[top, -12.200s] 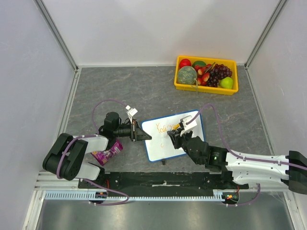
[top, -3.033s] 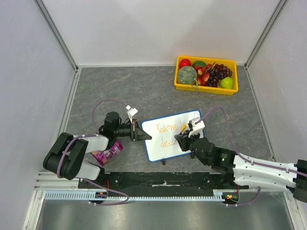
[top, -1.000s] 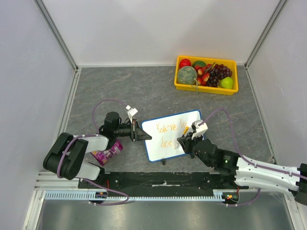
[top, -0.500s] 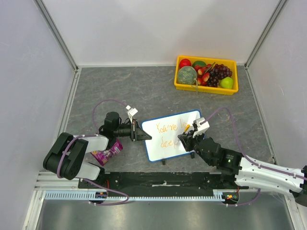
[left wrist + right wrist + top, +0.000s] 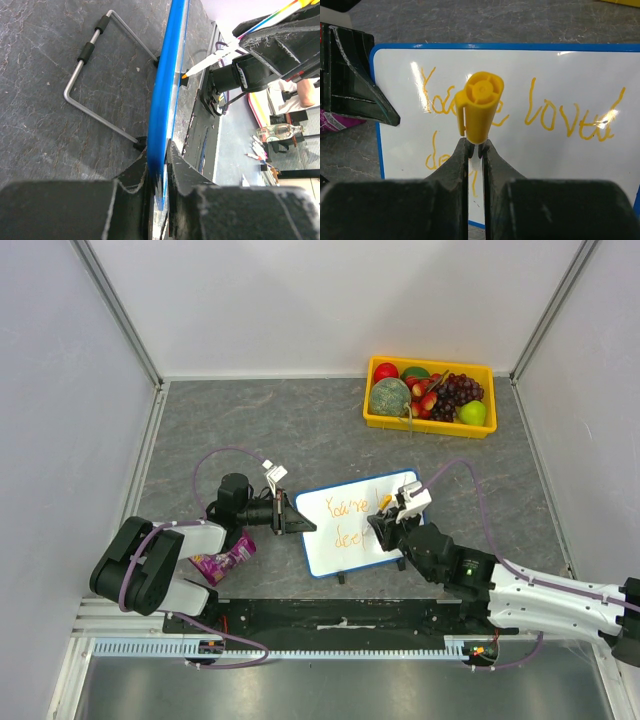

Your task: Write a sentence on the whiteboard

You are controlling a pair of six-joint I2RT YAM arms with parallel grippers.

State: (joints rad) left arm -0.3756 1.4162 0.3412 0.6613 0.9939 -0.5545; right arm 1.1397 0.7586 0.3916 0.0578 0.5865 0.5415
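**Operator:** Where's the whiteboard [image 5: 328, 550], and who has it?

**Spotter:** It's at 6 o'clock on the desk [image 5: 300, 430], propped on its bent wire stand [image 5: 95, 90], with its long axis running 8 to 2 o'clock. Your left gripper [image 5: 298, 520] holds the 9 o'clock end, jaws pressed together on the smooth blue plastic frame.

**Operator:** And the right?

**Spotter:** Your right gripper [image 5: 383, 526] is much the nearer to the writing. It's pinching the marker [image 5: 479, 107], a slim round barrel with a ribbed yellow cap on its back end. The orange tip points away from your wrist camera into the glossy white face. In the left wrist view it sits right at the surface, but I can't tell whether it touches.

**Operator:** How far along is the sentence [image 5: 350, 510]?

**Spotter:** The top line reads "You're loved". The lower line begins "de", then your gripper hides it, so I'd judge it unfinished. In your right wrist view the bare white lies at 3 o'clock from the tip, along the board's long axis. Your strokes should travel that way, pressing lightly because the face is slick.
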